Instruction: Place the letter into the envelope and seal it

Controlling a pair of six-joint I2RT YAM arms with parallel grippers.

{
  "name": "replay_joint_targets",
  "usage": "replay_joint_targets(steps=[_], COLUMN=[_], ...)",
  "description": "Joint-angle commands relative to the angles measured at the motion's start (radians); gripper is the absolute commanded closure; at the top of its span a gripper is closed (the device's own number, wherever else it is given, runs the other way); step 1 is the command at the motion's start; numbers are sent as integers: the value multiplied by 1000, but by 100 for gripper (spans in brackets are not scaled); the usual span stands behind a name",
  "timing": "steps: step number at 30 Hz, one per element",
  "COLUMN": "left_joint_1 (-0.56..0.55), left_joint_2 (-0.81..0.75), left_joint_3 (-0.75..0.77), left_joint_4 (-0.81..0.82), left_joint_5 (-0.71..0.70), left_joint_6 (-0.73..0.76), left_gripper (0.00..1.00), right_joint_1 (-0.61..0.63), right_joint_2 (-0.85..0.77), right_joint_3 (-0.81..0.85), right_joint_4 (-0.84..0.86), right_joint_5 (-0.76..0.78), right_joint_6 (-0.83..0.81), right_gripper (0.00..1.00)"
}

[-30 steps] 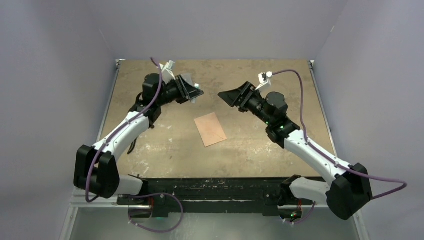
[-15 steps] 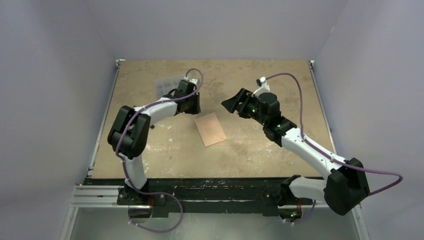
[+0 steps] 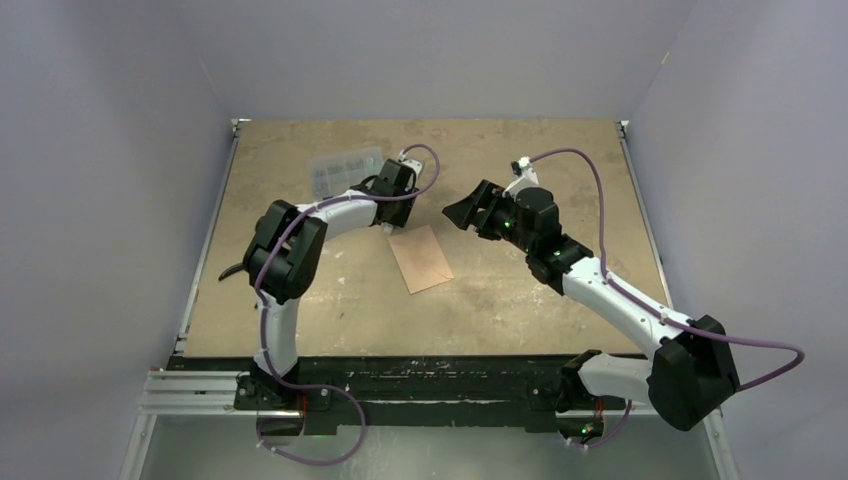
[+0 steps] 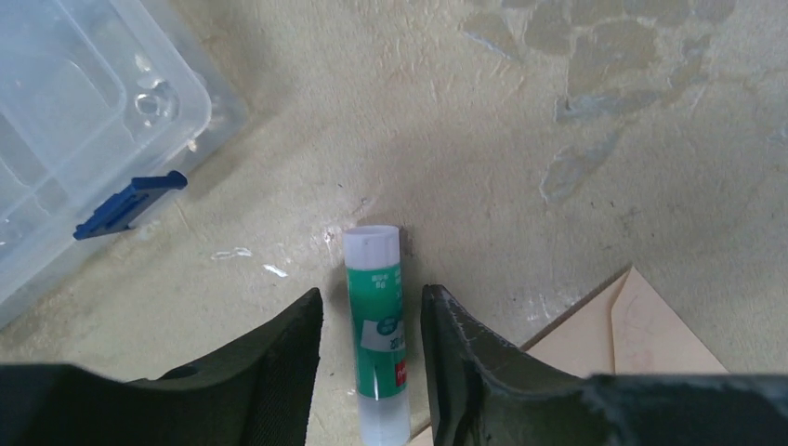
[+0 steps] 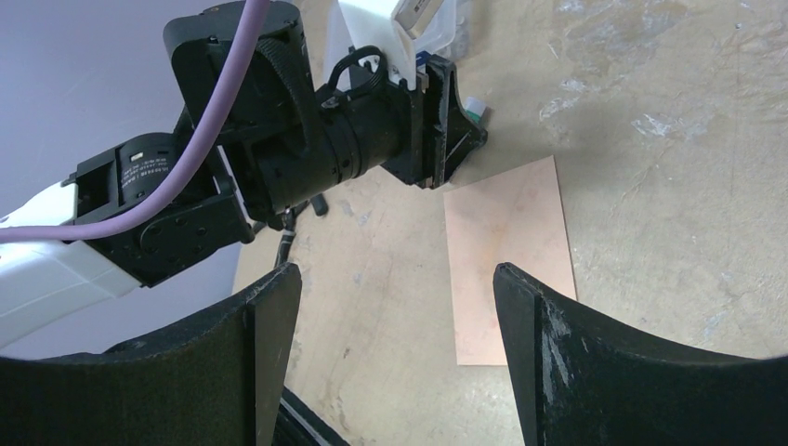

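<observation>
The salmon-pink envelope [image 3: 421, 258] lies flat mid-table, a triangular seam showing at its corner [image 4: 650, 325]; it also shows in the right wrist view [image 5: 506, 251]. The letter is not in view. A green-and-white glue stick [image 4: 378, 325] lies on the table beside the envelope's far left corner. My left gripper [image 3: 390, 222] [image 4: 369, 295] is low over it, open, one finger on each side with a small gap to the stick. My right gripper [image 3: 450, 207] [image 5: 395, 269] hangs open and empty above the table, just right of the envelope's far end.
A clear plastic organiser box [image 3: 343, 170] [image 4: 74, 121] with a blue latch [image 4: 125, 204] sits at the back left, just beyond the left gripper. The two grippers are close together near the envelope's far end. Bare, worn tabletop [image 3: 500, 290] surrounds the envelope.
The left arm has folded inward and brought its gripper down beside the envelope's far corner; its jaws have widened off the glue stick. The right gripper has dropped slightly and stays open.
</observation>
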Motion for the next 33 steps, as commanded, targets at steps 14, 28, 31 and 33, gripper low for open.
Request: replay_joint_targets(steps=[14,28,31,33], left_joint_1=[0,0,0,0], left_joint_2=[-127,-817,-995,-1083], left_joint_3=[87,-109,-157,-162], left_joint_4=[-37,-157,-201,-252], left_joint_5=[-41,-236,-322,-370], left_joint_6=[41,-177,-180,-180], left_gripper=[35,8,8,7], right_joint_1=[-6,-9,-9,-9], right_joint_2=[-21,-145,-184,-211], right_joint_3=[19,247,316,363], right_joint_4=[-8,-441,-512,-547], right_joint_5=[-22,616,747,812], right_joint_6=[-33,-279,-316,-336], right_gripper=[21,1,1,1])
